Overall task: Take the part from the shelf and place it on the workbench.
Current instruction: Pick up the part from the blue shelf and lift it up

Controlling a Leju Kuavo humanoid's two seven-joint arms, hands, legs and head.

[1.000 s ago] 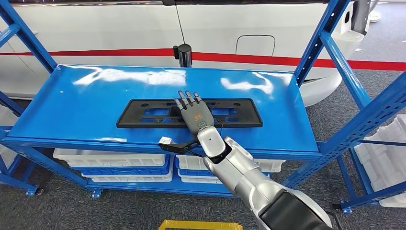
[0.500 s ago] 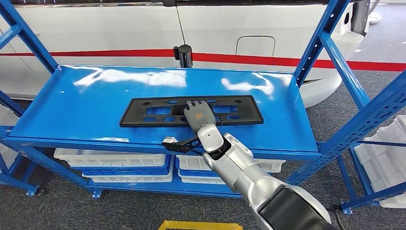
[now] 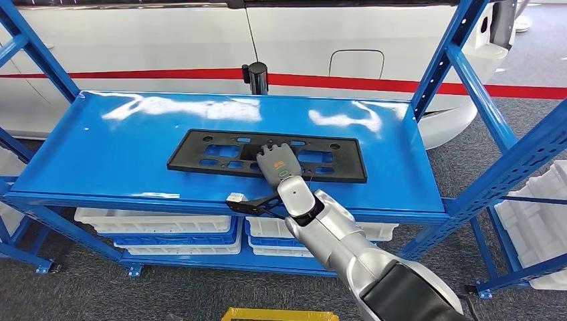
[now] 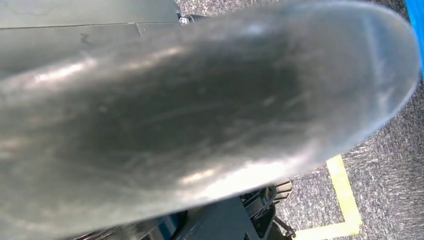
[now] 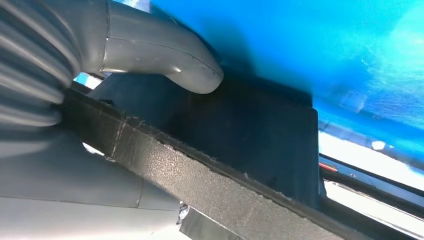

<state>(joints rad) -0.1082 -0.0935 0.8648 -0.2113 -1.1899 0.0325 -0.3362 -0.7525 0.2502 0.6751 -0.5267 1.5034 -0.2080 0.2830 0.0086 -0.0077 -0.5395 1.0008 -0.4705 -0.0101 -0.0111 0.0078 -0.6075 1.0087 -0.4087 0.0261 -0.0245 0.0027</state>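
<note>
Nearest, right hand (image 3: pixel 277 162) curled over the near edge of the black part (image 3: pixel 200 151), thumb (image 5: pixel 170 55) pressed beneath it, gripping. Farther out, part lying on the blue shelf (image 3: pixel 100 154). Beyond, white car body (image 3: pixel 167 40).

Right hand (image 3: pixel 275 162): fingers, spread flat a second ago, are now curled over the part's middle.
Part (image 3: pixel 267 155): still resting on the shelf (image 3: pixel 100 147).
</note>
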